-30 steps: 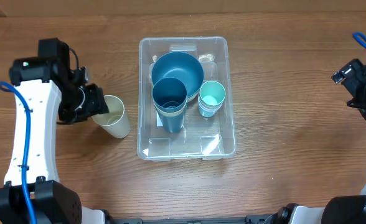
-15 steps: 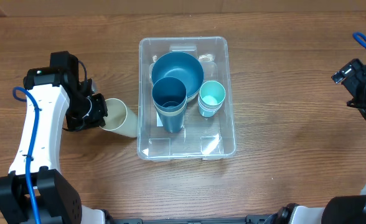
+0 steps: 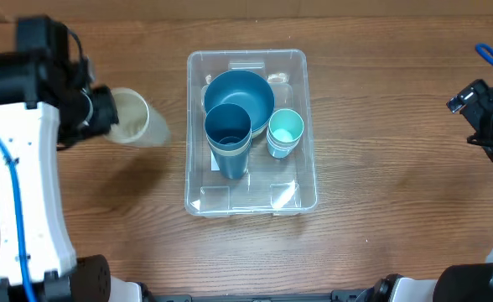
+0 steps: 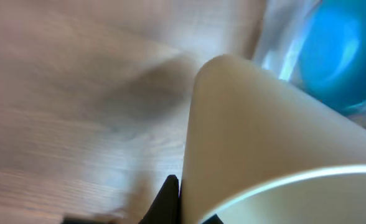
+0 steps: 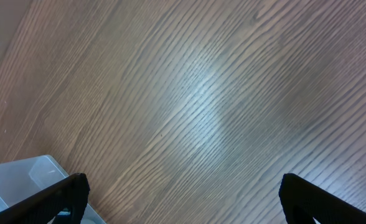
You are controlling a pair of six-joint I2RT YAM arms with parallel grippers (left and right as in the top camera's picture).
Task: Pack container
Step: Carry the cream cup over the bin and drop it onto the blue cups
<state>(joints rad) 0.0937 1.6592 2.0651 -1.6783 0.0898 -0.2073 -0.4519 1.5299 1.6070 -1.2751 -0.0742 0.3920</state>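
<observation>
The wooden table (image 3: pixel 381 126) shows bare wood on both sides of the container (image 3: pixel 307 180), which sits at its centre exactly where it sat a second ago, long sides running away from the robot. The broadest open stretch lies to the right, between the bin's right wall and the right gripper (image 3: pixel 480 109), parked well apart near the table's right edge and unmoved. The left arm (image 3: pixel 20 168) has swung up and back toward the far-left corner, blurred in the overhead view. Inside the bin, a blue bowl (image 3: pixel 238 94) fills the far end, with a dark blue cup (image 3: pixel 228 130) and a smaller teal cup (image 3: pixel 285 127) just in front of it, none shifted; the near end is unfilled. A cream cup (image 3: pixel 133 117), standing on the wood beside the bin's left wall a second ago, now hangs tilted, pinched at its rim by the left gripper (image 3: pixel 102 113), near the bin's far-left corner but apart from it. The right fingers (image 5: pixel 58 196) are spread wide, holding nothing.
</observation>
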